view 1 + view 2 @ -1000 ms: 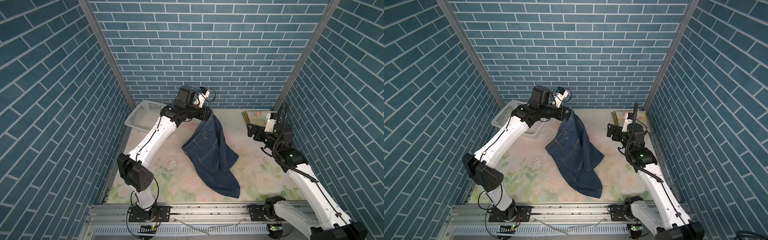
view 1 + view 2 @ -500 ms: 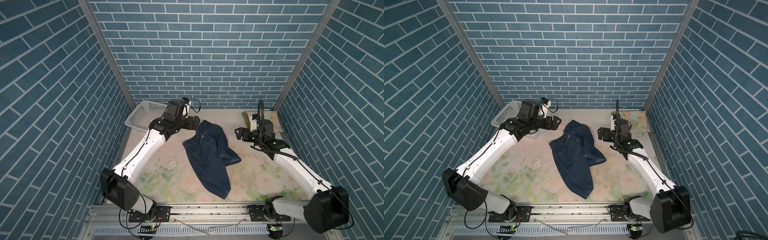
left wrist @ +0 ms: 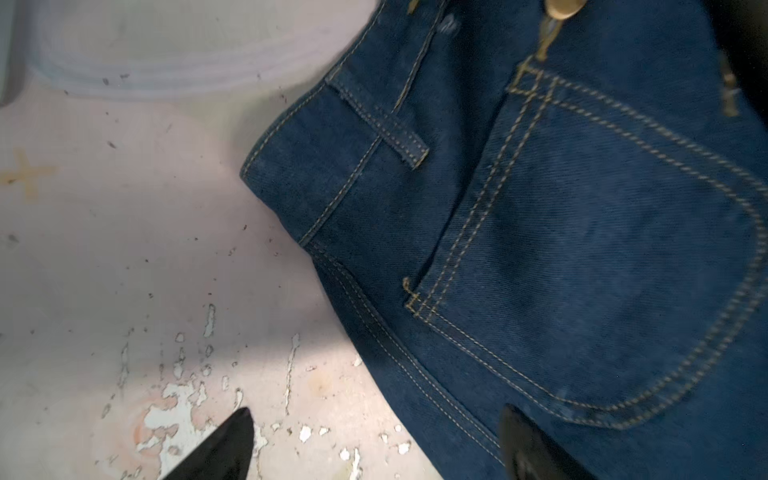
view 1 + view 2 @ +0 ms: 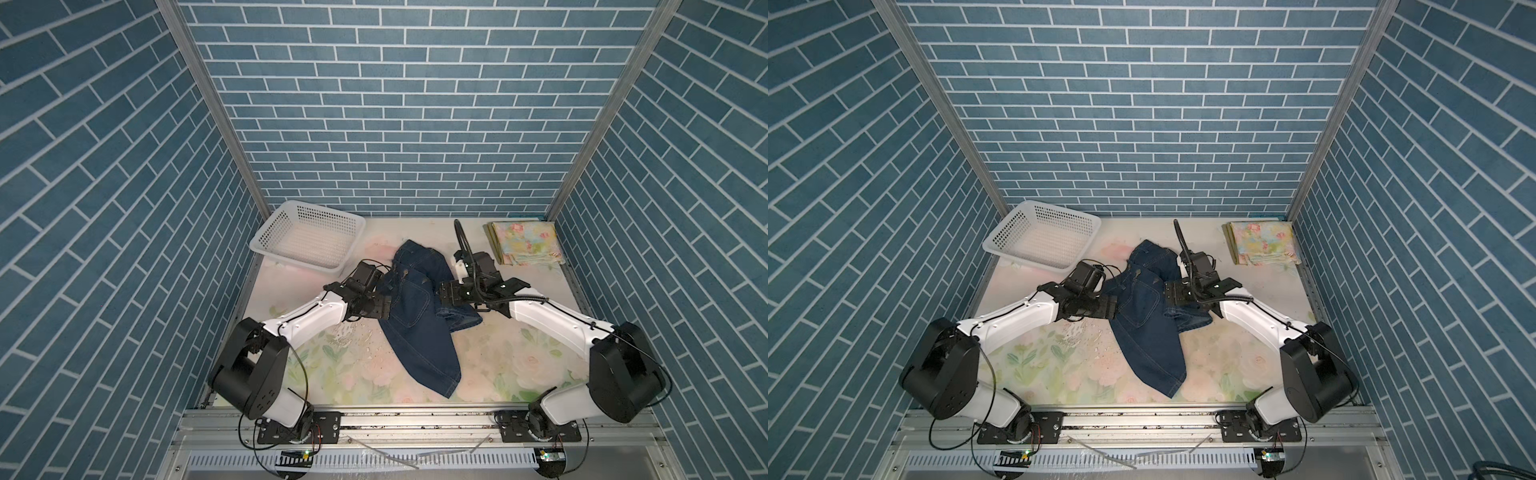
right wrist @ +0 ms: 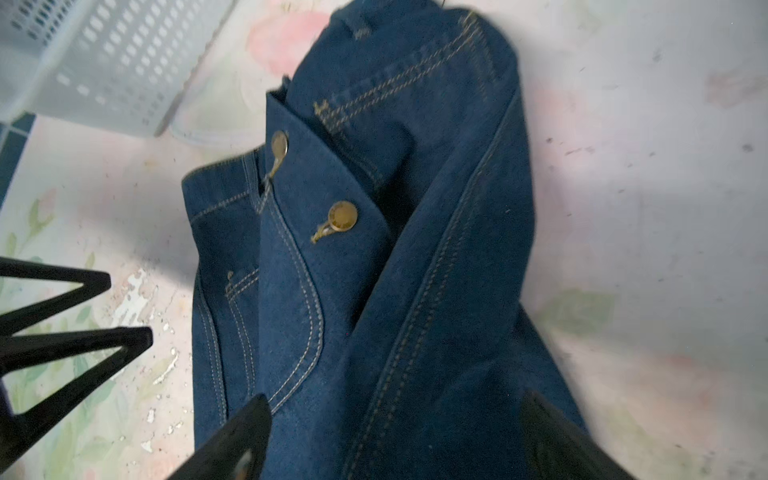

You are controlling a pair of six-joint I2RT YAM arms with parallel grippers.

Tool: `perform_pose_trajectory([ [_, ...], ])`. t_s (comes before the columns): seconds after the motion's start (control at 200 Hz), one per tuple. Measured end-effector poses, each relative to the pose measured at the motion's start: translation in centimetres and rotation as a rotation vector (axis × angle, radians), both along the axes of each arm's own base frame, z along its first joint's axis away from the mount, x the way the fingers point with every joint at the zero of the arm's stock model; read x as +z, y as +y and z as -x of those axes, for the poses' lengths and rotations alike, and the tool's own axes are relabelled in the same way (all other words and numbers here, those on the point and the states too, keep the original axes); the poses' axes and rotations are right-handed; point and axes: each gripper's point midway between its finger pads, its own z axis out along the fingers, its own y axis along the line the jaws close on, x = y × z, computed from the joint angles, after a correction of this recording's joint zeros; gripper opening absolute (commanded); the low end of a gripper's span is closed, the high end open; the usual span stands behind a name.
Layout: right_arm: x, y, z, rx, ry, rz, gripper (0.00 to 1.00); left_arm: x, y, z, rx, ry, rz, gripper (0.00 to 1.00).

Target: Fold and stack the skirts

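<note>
The dark blue denim skirt [image 4: 415,316] [image 4: 1148,324] lies crumpled in the middle of the table, waistband and brass buttons [image 5: 343,216] towards the back. My left gripper [image 4: 386,308] [image 3: 378,419] is open at its left edge, one finger over the table and one over the denim. My right gripper [image 4: 438,296] [image 5: 397,403] is open low over the skirt's right side and holds nothing. The left gripper's fingers [image 5: 104,278] also show in the right wrist view. The folded floral skirt [image 4: 525,245] [image 4: 1262,245] lies at the back right, with an olive-green edge [image 4: 489,239] under it.
A white perforated basket [image 4: 291,259] [image 4: 1025,255] stands at the back left, close to the skirt's waistband. Blue brick walls close in three sides. The floral tabletop [image 4: 340,365] has flaking patches left of the denim. A metal rail [image 4: 415,419] runs along the front.
My left gripper has opened and let the denim skirt drop flat on the table. Both arms have come down low to either side of it.
</note>
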Motion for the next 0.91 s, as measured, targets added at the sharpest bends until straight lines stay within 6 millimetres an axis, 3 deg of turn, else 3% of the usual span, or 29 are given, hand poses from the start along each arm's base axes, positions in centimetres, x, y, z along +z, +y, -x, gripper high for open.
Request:
perform_pose_trajectory([
  [0.105, -3.5, 0.8, 0.8, 0.007, 0.067, 0.071, 0.51, -0.5, -0.3, -0.3, 0.007, -0.003, 0.002, 0.92],
  [0.215, -5.5, 0.0, 0.8, -0.029, 0.099, 0.135, 0.0, -0.2, -0.7, -0.6, 0.011, -0.022, 0.01, 0.92],
  [0.315, -4.6, -1.1, -0.2, -0.092, 0.088, 0.114, 0.0, 0.4, -1.1, -0.6, 0.002, -0.043, 0.017, 0.91],
  [0.415, -1.7, -2.8, -1.9, -0.17, 0.046, 0.027, 0.0, 2.2, -2.2, -0.3, -0.026, -0.096, 0.041, 0.89],
  [0.53, 2.8, -6.3, -4.0, -0.296, -0.047, -0.114, 0.0, 4.1, -4.4, 0.7, -0.102, -0.163, 0.061, 0.88],
  [0.62, 4.5, -9.4, -4.3, -0.388, -0.093, -0.171, 0.0, 4.8, -6.7, 2.2, -0.191, -0.201, 0.058, 0.88],
  [0.715, 4.1, -11.4, -3.8, -0.449, -0.097, -0.195, 0.0, 4.7, -8.9, 3.9, -0.286, -0.228, 0.055, 0.87],
  [0.905, -0.1, -14.0, -2.3, -0.544, -0.016, -0.185, 0.0, 2.2, -12.4, 6.8, -0.44, -0.236, 0.017, 0.87],
])
